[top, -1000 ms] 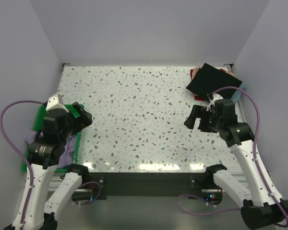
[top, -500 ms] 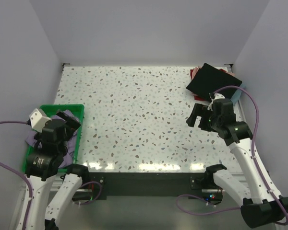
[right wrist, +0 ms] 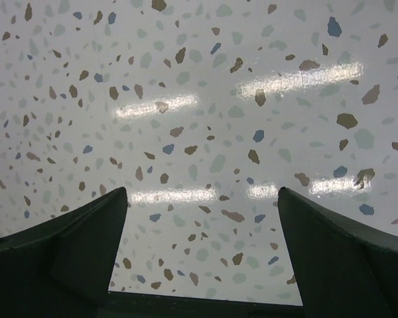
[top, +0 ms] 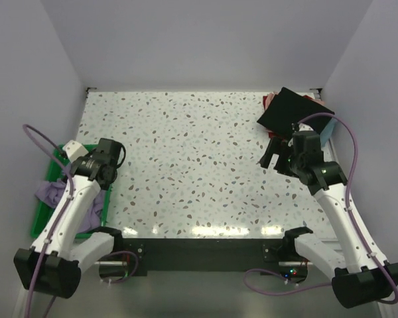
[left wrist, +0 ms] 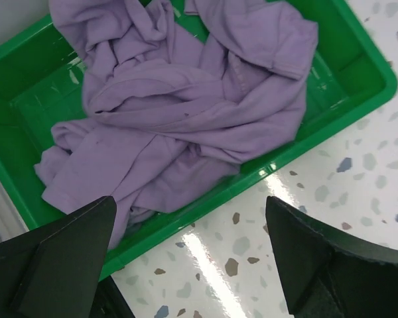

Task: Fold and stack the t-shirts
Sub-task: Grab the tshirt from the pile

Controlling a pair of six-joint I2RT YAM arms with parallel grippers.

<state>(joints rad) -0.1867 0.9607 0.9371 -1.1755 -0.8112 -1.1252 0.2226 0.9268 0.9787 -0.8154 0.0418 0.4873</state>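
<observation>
Crumpled lavender-purple cloth t-shirt (left wrist: 186, 112) lies bunched in the green rectangular plastic tray (left wrist: 358, 86), at the near left of the white speckled counter (top: 186, 146). Left gripper (left wrist: 189, 212) hangs over the tray's counter-side rim, jaws spread wide, nothing between them. Right gripper (right wrist: 202, 192) is just as wide and empty, over bare counter just near of the folded stack.

The stack sits in the far right corner. Flat black folded t-shirt (top: 295, 111) is on top, red/pink cloth (top: 270, 101) peeks out at its far left edge, and light blue cloth (top: 328, 130) shows at its right. The lower layers are mostly hidden, so can't tell how neat they are.

Handling guess: the purple tee is light and limp with no stiffness, so it will drape and drag when lifted. The folds overlap, so a pinch may catch two layers. Best first hold is probably a raised ridge near the middle of the heap, to clear the tray. Then re-grip at the shoulders or hem corners with both grippers to spread it flat. The tray wall could snag trailing cloth. Folding of this one is not yet begun.
</observation>
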